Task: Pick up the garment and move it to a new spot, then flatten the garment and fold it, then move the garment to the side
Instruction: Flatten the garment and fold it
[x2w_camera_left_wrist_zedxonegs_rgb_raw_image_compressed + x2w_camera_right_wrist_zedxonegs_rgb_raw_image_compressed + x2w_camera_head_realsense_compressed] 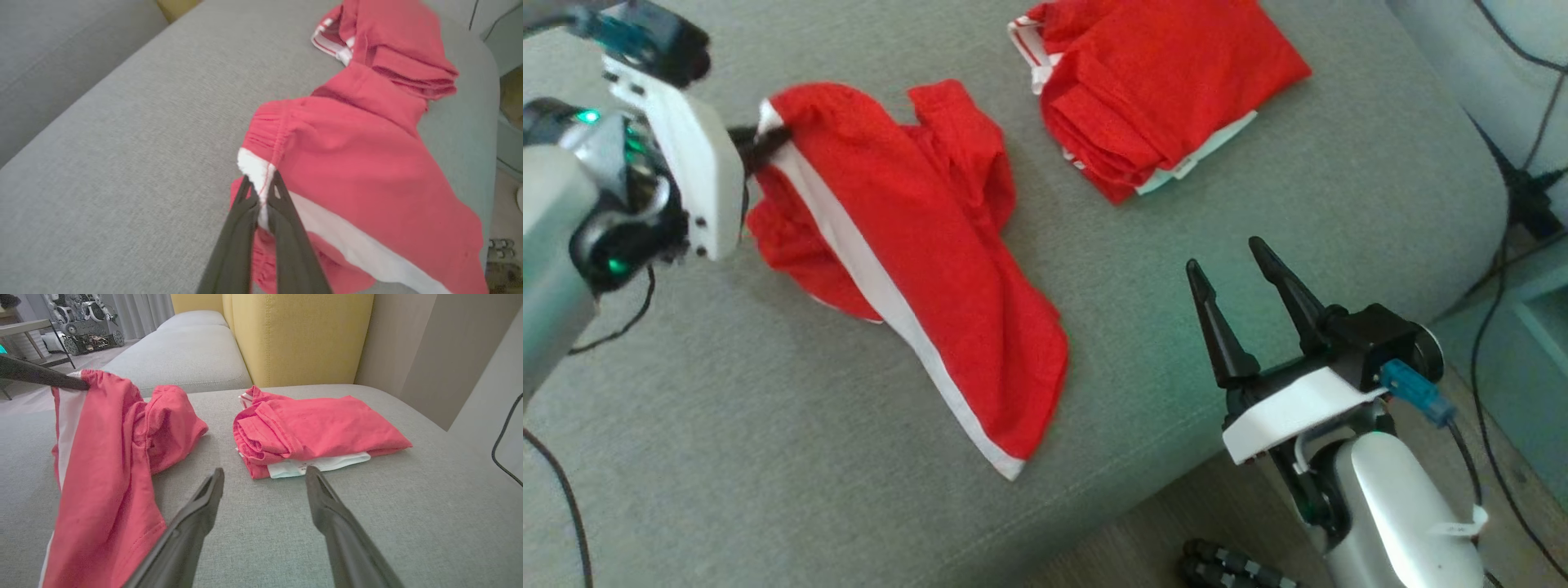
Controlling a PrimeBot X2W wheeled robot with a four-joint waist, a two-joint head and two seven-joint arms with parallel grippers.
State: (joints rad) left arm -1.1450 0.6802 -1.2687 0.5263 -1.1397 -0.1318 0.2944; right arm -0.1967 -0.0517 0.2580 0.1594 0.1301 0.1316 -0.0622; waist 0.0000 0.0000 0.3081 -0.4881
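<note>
Red garment (931, 269), edge clamped in left tool (770, 140), right tool (1223, 255) spread, well apart

No writing can be read; the small white tag (1455, 527) is too blurred to tell.

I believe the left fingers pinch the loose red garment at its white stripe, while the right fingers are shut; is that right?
Not quite: the right gripper is open, as the right wrist view shows. The left gripper does pinch the red garment at its white stripe.
</note>
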